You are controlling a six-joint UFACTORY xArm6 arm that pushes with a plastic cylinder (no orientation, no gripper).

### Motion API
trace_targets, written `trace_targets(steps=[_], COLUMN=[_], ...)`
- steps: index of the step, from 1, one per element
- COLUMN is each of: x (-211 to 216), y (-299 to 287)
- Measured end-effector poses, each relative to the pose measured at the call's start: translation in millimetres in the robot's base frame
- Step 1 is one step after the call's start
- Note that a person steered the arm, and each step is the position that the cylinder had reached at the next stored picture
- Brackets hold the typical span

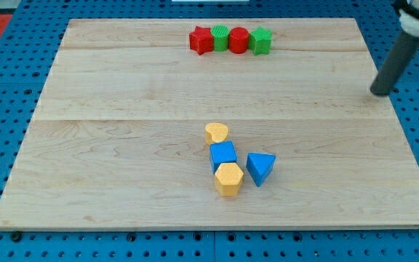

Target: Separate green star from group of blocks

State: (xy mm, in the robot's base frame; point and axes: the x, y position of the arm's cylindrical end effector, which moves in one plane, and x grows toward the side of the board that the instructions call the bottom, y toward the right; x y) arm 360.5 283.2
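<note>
The green star [261, 41] sits at the right end of a tight row near the view's top. Running left from it are a red cylinder [238, 40], a green round block [220, 36] and a red star [201, 40]. The green star touches the red cylinder. My tip [379, 92] is at the board's right edge, well to the right of the green star and lower in the view, touching no block. The dark rod rises from it toward the view's top right corner.
A second cluster lies below the board's centre: a yellow heart [216, 132], a blue cube [223, 154], a yellow hexagon [228, 179] and a blue triangle [260, 168]. The wooden board [122, 160] rests on a blue perforated table.
</note>
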Motion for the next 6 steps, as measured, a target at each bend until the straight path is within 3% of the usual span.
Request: trace_targets(steps=[2,3,4,5,6], x=[-138.5,-151.4,-133.4,-84.9,-66.2], y=[-13.3,-89.5,-157.2,-175.1,-174.6])
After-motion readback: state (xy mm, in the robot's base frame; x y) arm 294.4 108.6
